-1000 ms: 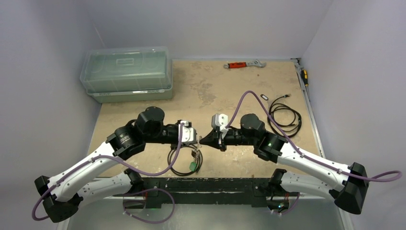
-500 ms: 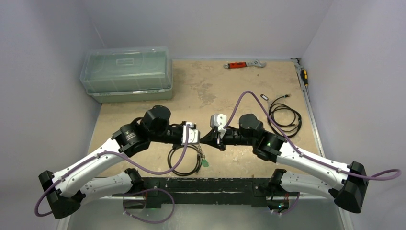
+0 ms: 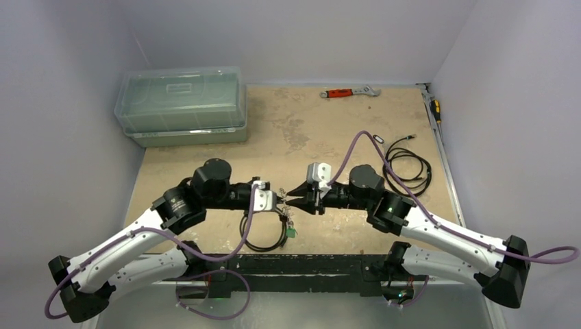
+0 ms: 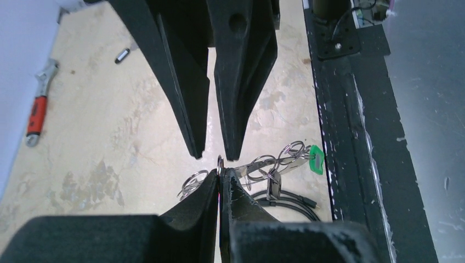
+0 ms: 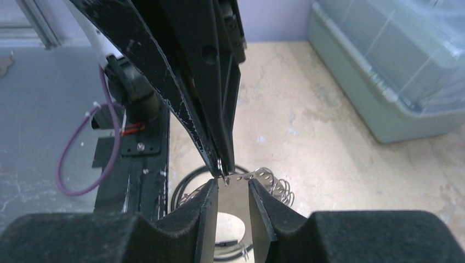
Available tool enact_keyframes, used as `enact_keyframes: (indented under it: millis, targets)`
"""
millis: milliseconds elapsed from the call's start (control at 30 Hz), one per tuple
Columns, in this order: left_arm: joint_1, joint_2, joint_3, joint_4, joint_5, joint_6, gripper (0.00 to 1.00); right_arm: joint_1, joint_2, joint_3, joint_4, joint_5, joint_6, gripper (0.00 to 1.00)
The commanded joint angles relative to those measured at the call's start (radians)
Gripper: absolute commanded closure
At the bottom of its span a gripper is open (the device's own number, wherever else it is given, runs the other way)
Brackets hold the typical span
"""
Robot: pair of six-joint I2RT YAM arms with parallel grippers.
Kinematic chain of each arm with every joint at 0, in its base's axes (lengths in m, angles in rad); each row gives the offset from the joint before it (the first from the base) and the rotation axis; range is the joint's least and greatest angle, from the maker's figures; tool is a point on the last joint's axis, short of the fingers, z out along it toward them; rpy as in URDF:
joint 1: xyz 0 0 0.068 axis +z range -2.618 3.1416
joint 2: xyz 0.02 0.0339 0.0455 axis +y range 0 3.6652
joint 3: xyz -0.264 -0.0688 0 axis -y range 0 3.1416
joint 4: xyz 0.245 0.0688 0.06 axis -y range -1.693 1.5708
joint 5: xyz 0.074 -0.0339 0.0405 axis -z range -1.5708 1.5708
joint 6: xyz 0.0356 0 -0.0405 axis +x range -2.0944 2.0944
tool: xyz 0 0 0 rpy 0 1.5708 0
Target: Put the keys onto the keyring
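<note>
My left gripper [image 4: 220,174] is shut on the keyring [image 4: 219,163], a thin silvery ring seen edge-on at its fingertips. From that ring a bunch of smaller rings and the keys [image 4: 296,161] hangs to the right, with a dark-headed key [image 4: 274,183] and a green piece [image 4: 315,156] in it. My right gripper [image 5: 233,189] faces the left one tip to tip, open, its jaws either side of the ring and apart from it. In the top view the two grippers, left [image 3: 279,199] and right [image 3: 291,195], meet above the table's near middle, and the keys [image 3: 288,223] dangle below.
A black cable coil [image 3: 264,236] lies under the bunch, by the black front rail [image 3: 308,264]. Another cable coil [image 3: 408,168] lies to the right. A lidded clear box [image 3: 181,103] stands at the back left, a red-handled wrench [image 3: 342,92] at the back edge.
The left gripper has closed onto the ring. The right gripper, shut until half a second ago, has opened. The hanging bunch shifted slightly to the right.
</note>
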Motion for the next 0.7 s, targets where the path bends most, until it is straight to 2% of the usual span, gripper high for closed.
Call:
enact_keyframes:
  millis: [0,133,467,667]
  targets:
    - [-0.003,-0.089,-0.068,0.231,0.038,-0.071,1.0,0.007,-0.078,-0.03,0.118,-0.005,0.022,0.7]
    - [-0.003,-0.169,-0.154,0.374,0.047,-0.135,1.0,0.007,-0.123,-0.059,0.17,-0.028,0.041,0.69]
    - [-0.003,-0.271,-0.309,0.726,0.016,-0.337,1.0,0.007,-0.105,-0.062,0.201,-0.081,0.056,0.7]
    - [-0.002,-0.288,-0.348,0.787,0.05,-0.353,1.0,0.007,-0.109,-0.055,0.217,-0.099,0.059,0.7]
